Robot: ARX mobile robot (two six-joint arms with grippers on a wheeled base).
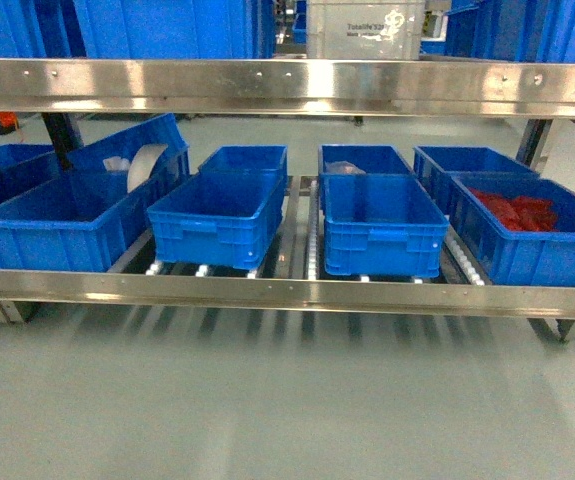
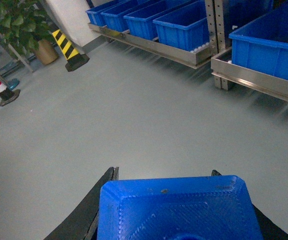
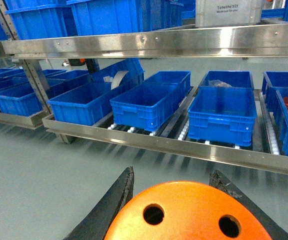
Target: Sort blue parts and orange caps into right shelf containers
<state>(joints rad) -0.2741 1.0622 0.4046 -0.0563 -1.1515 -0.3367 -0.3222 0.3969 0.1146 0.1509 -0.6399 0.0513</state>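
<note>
In the left wrist view my left gripper [image 2: 165,172] is shut on a blue part [image 2: 176,210], a square block with bevelled edges that fills the space between the black fingers. In the right wrist view my right gripper [image 3: 172,172] is shut on an orange cap [image 3: 184,212], whose flat top with round holes faces the camera. Neither gripper appears in the head view. The right shelf containers are bright-blue crates in a row on the low shelf: one in the middle [image 1: 382,225], one to its left [image 1: 217,215] and one at the far right [image 1: 527,240]. The right wrist view also shows the crates [image 3: 221,112].
A steel front rail [image 1: 287,290] edges the low shelf and a steel beam [image 1: 287,85] runs above it. The far-right crate holds red items [image 1: 515,210]. A tilted crate at the left holds a white roll [image 1: 145,165]. Striped cones [image 2: 68,47] and a plant [image 2: 18,22] stand on grey floor.
</note>
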